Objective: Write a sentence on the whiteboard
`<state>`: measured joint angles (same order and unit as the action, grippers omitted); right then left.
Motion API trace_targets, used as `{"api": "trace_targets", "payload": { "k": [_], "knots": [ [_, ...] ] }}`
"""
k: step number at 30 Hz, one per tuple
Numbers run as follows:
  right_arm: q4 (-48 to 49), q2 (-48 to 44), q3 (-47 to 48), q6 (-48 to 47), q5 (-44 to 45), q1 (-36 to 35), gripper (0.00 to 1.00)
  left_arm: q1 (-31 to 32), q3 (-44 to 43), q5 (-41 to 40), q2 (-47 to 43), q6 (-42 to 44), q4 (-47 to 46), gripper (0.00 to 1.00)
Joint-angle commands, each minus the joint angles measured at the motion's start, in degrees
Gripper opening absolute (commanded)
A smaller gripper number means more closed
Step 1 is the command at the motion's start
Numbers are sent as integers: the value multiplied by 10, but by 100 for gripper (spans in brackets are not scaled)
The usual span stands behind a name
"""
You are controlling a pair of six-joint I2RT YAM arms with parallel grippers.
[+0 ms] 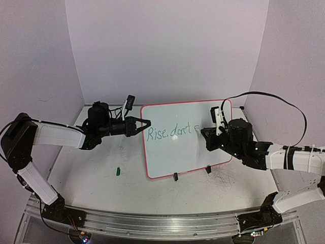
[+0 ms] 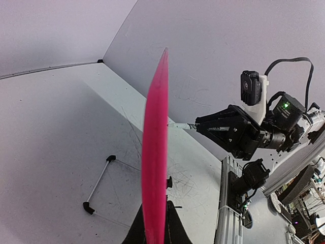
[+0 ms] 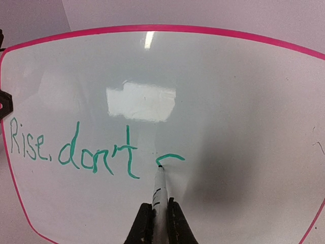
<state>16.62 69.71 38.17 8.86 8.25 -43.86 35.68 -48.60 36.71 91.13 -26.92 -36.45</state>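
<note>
Pink-framed whiteboard [image 1: 185, 152] stands upright, reading "Rise, don't" in green.

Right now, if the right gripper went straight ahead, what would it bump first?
The whiteboard. The right gripper holds a marker whose tip already seems to touch it, by the green writing.

My count: one whiteboard [image 1: 183, 152], on two black clip feet [image 1: 175, 177]. Two arms with one gripper each: left gripper [image 1: 148, 123] and right gripper [image 1: 204, 133]. One marker [image 3: 159, 190]. One small green cap [image 1: 118, 171], lying on one table [image 1: 86, 178]. One metal rail [image 1: 152, 222] along the near edge. Writing on the board: two finished green words, "Rise," [image 3: 29, 145] and "don't" [image 3: 96, 155], plus one lone curved stroke [image 3: 172, 157] after them.
</note>
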Motion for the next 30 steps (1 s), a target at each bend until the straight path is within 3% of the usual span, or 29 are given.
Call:
{"api": "trace_targets", "payload": {
  "k": [1,19,30],
  "knots": [
    [-4,-15,-11,12,31,-3,0,-10,0,-56,-8,44,24,0],
    [43,16,21,1,67,-3,0,-11,0,-55,-9,45,24,0],
    [0,-5,-4,23,47,-4,0,-10,1,-56,-8,46,24,0]
  ]
}}
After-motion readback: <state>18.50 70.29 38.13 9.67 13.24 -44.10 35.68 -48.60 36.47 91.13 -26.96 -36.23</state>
